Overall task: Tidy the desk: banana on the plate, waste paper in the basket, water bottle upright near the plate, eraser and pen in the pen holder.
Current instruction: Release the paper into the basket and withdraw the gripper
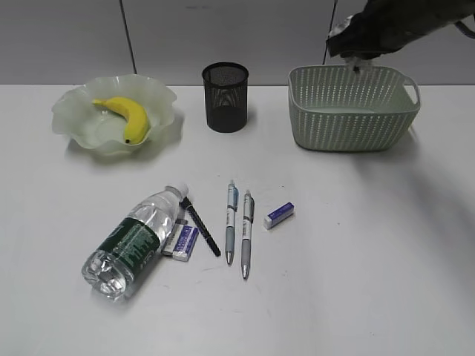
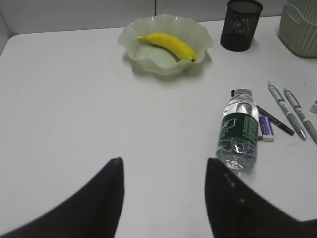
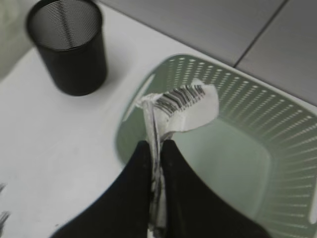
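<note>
My right gripper (image 3: 156,148) is shut on the waste paper (image 3: 185,106) and holds it over the green basket (image 3: 277,134); in the exterior view it (image 1: 356,55) hangs above the basket's (image 1: 349,119) back rim. The banana (image 1: 128,116) lies in the wavy plate (image 1: 74,122). The water bottle (image 1: 135,240) lies on its side on the desk (image 1: 356,282). Three erasers (image 1: 279,215) (image 1: 180,242), two grey pens (image 1: 238,230) and a black pen (image 1: 200,226) lie beside it. The pen holder (image 1: 225,96) stands empty. My left gripper (image 2: 163,173) is open and empty above bare desk.
The basket, pen holder and plate stand in a row along the back by the grey wall. The pens, erasers and bottle cluster at the middle left of the desk.
</note>
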